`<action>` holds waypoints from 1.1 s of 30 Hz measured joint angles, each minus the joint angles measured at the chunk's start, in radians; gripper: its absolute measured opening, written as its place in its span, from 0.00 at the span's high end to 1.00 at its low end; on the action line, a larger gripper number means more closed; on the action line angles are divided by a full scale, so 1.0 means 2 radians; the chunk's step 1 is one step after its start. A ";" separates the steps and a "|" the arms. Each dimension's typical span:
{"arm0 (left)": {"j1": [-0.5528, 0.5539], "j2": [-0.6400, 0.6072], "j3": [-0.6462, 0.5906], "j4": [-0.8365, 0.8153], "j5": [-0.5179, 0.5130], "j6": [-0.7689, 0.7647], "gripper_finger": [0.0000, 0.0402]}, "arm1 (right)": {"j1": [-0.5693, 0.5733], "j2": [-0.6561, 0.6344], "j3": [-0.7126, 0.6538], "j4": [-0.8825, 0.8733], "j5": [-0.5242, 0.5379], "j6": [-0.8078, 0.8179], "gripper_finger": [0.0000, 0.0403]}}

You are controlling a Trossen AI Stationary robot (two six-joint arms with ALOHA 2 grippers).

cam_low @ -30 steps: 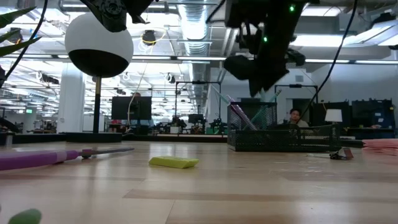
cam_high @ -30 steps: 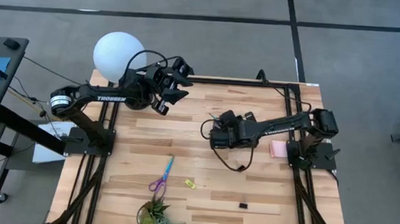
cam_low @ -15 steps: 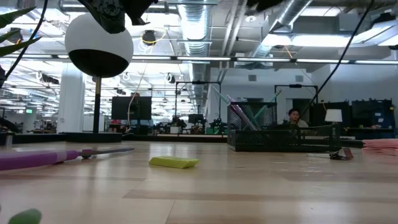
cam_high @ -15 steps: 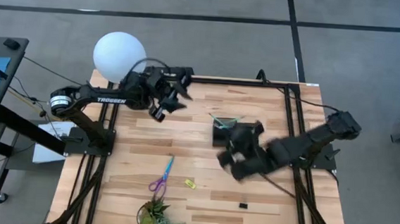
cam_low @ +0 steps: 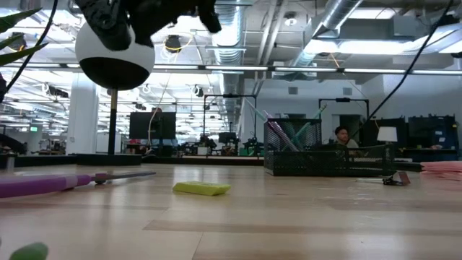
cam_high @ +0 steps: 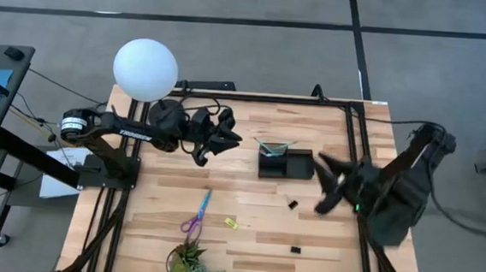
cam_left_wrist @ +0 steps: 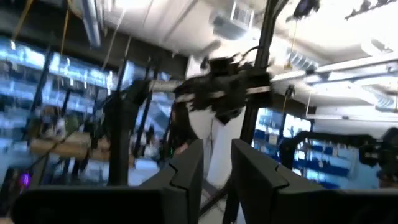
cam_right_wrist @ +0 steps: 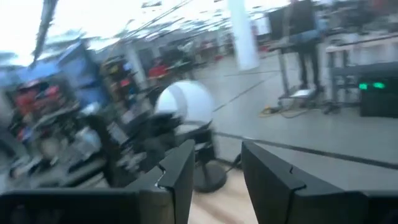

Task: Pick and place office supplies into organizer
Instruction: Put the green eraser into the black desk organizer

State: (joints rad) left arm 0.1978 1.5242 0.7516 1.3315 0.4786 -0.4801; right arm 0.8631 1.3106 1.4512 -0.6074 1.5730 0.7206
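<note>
The black organizer (cam_high: 285, 165) stands mid-table with thin pens (cam_high: 275, 145) sticking up out of its taller compartment (cam_low: 292, 137). Purple-handled scissors (cam_high: 196, 213), a yellow piece (cam_high: 231, 223) and two black clips (cam_high: 292, 204) (cam_high: 296, 249) lie flat on the wood. A pink pad (cam_low: 442, 167) shows only in the low view, at the right. My left gripper (cam_high: 230, 139) hangs nearly shut to the left of the organizer, well above the table. My right gripper (cam_high: 324, 183) is open and raised near the table's right edge. Nothing sits between either pair of fingers (cam_left_wrist: 186, 174) (cam_right_wrist: 180, 174).
A lamp with a white globe (cam_high: 146, 69) stands at the far left corner, close behind my left arm. A small green plant (cam_high: 187, 261) sits at the near edge. The black frame rails (cam_high: 364, 153) run along the table's sides. Bare wood lies between the organizer and the scissors.
My right gripper has swung away from above the organizer toward the table's right edge, rising out of the low view and turning as it went. My left gripper has come down and moved right toward the organizer, and its fingers have drawn closer together.
</note>
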 joint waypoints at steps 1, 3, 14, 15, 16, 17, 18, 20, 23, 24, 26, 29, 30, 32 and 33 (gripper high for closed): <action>-0.006 0.000 0.008 0.003 -0.007 0.005 0.82 | -0.010 -0.007 0.000 0.015 0.001 -0.018 0.68; -0.015 0.000 0.024 0.004 -0.007 0.011 0.82 | -0.031 -0.013 0.000 0.036 -0.015 -0.062 0.68; -0.027 0.000 0.102 0.012 0.073 0.015 0.82 | -0.111 -0.014 -0.001 0.079 -0.201 -0.346 0.68; -0.027 0.000 0.108 0.013 0.083 0.016 0.82 | -0.115 -0.014 -0.001 0.087 -0.208 -0.366 0.68; -0.027 -0.001 0.111 0.014 0.095 0.016 0.82 | -0.117 -0.014 -0.001 0.097 -0.208 -0.375 0.68; -0.028 -0.002 0.112 0.015 0.109 0.017 0.82 | -0.118 -0.015 -0.001 0.103 -0.208 -0.374 0.68; -0.030 -0.003 0.112 0.017 0.123 0.020 0.82 | -0.117 -0.016 -0.001 0.101 -0.208 -0.363 0.68; -0.035 -0.003 0.107 0.017 0.149 0.024 0.82 | -0.108 -0.016 0.000 0.076 -0.219 -0.330 0.68; -0.047 -0.004 0.085 0.003 0.169 0.042 0.82 | -0.092 -0.005 0.000 0.010 -0.251 -0.272 0.68; -0.052 -0.004 0.073 -0.004 0.171 0.049 0.82 | -0.088 0.003 0.000 -0.010 -0.251 -0.249 0.68; -0.060 -0.003 0.045 -0.011 0.172 0.066 0.82 | -0.076 0.017 -0.001 -0.049 -0.239 -0.208 0.68; -0.075 -0.003 0.002 -0.026 0.141 0.098 0.82 | -0.058 0.033 -0.001 -0.096 -0.201 -0.157 0.68; -0.081 -0.003 -0.011 -0.034 0.126 0.110 0.82 | -0.053 0.039 -0.001 -0.107 -0.191 -0.145 0.68; -0.090 -0.003 -0.025 -0.052 0.103 0.143 0.82 | -0.046 0.049 -0.001 -0.119 -0.181 -0.135 0.68; -0.095 -0.003 -0.026 -0.063 0.089 0.160 0.82 | -0.044 0.051 -0.001 -0.118 -0.175 -0.136 0.68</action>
State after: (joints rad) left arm 0.0083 1.5181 0.6994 1.2054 0.6576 -0.1593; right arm 0.7752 1.4130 1.4483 -0.8437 1.2231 0.4494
